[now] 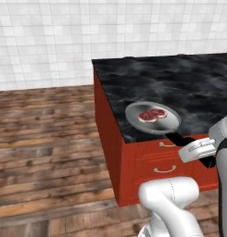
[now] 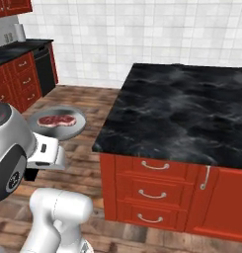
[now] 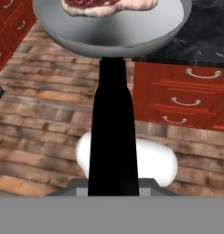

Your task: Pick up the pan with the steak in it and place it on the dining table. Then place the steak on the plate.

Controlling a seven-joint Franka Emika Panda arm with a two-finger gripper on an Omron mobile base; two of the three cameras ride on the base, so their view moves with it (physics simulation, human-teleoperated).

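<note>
— Grey metal, item one: the pan (image 1: 153, 117), count one, shallow and round, with one black handle (image 3: 112, 137). Where do we log it?

— Held in the air. We see the jaws closed on the end of that handle; in the left base view the gripper (image 1: 198, 150) sits at the handle's near end, with the bowl in front of the black marble tabletop (image 1: 179, 88) near its front left corner. The right base view separates them: there the pan (image 2: 60, 122) hangs over the wooden floor (image 2: 88, 148), clear to the left of the tabletop (image 2: 181, 113).

— Item two?

— The steak (image 1: 152, 115), count one, red with white marbling, lying flat inside the pan. The hand view catches only its near edge (image 3: 109, 5) at the top, above the handle running straight up the middle.

— What else do the views add?

— The right base view gives us a second run of red cabinets (image 2: 16, 81) under a dark counter at far left. Under the marble top we count three drawer pulls (image 2: 153, 193) stacked, plus one upright door pull (image 2: 205, 178). The left base view shows two pulls on the same red cabinet (image 1: 161, 162).

— Any writing or brand?

— We read none on anything.
</note>
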